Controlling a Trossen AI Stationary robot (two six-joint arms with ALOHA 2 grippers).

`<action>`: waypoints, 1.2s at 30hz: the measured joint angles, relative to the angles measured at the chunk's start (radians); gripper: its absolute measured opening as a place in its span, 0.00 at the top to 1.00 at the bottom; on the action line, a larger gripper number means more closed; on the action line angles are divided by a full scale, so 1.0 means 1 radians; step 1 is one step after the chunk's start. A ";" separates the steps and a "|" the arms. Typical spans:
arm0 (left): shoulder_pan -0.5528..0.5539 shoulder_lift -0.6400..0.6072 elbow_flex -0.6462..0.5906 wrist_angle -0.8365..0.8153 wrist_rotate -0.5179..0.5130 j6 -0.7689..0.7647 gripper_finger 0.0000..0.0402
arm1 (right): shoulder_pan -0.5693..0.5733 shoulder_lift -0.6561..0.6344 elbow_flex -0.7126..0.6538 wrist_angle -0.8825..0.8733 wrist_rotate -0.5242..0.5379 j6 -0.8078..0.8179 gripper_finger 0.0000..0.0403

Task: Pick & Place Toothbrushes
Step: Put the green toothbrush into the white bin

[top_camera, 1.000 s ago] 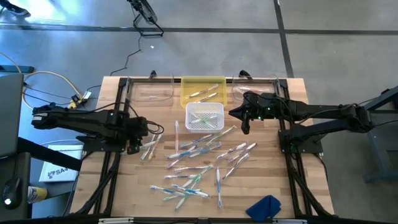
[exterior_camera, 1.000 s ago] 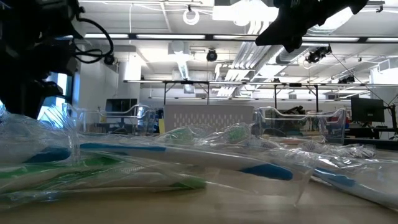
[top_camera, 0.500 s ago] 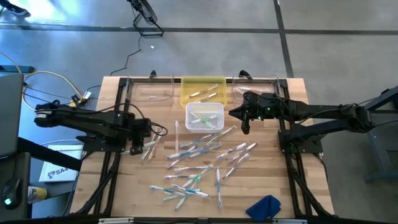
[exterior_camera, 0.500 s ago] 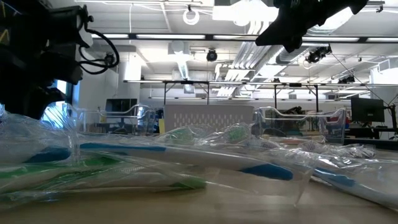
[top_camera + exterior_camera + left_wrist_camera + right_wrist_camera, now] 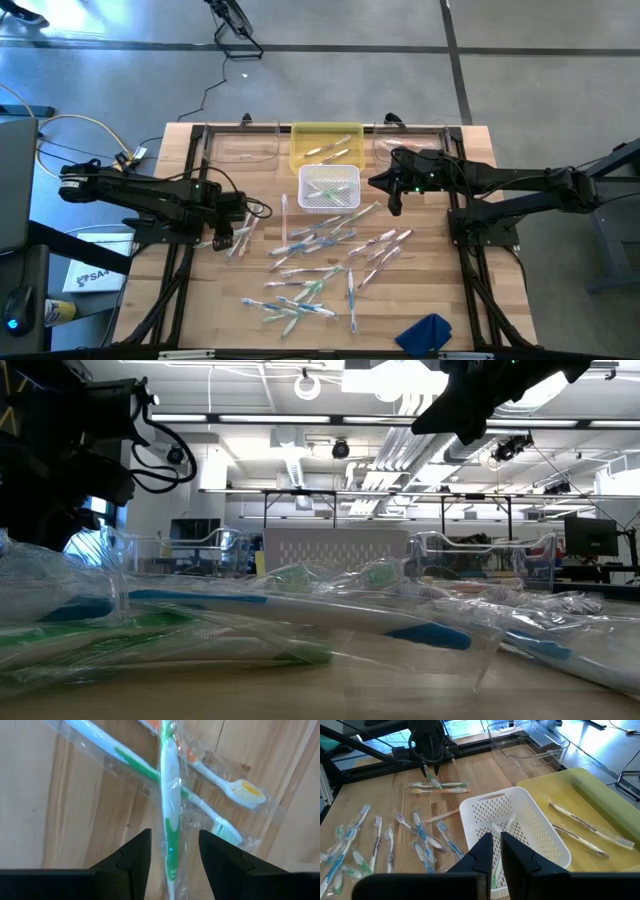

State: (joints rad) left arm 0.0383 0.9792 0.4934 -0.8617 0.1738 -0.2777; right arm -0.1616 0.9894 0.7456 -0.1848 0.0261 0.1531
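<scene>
Toothbrushes (image 5: 318,262), thin white plastic sticks with green, blue and pink accents in clear wrappers, lie scattered over the middle of the pale wooden worktop (image 5: 476,305). Two more lie in the yellow plastic tray (image 5: 300,139) at the far edge, and several sit in the white perforated basket (image 5: 546,843) just in front of it. The left end effector (image 5: 174,851) stands open, its fingers astride a green-and-white toothbrush (image 5: 169,815) near the worktop's left side. The right end effector (image 5: 497,849) hovers beside the basket, fingers nearly together, holding nothing.
</scene>
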 joint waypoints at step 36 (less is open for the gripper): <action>0.000 0.117 0.000 0.071 -0.011 -0.045 0.93 | 0.000 0.000 0.000 -0.023 0.000 0.000 0.93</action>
State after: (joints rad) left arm 0.0387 1.0962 0.4934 -0.7903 0.1631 -0.3229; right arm -0.1617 0.9894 0.7452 -0.2073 0.0261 0.1529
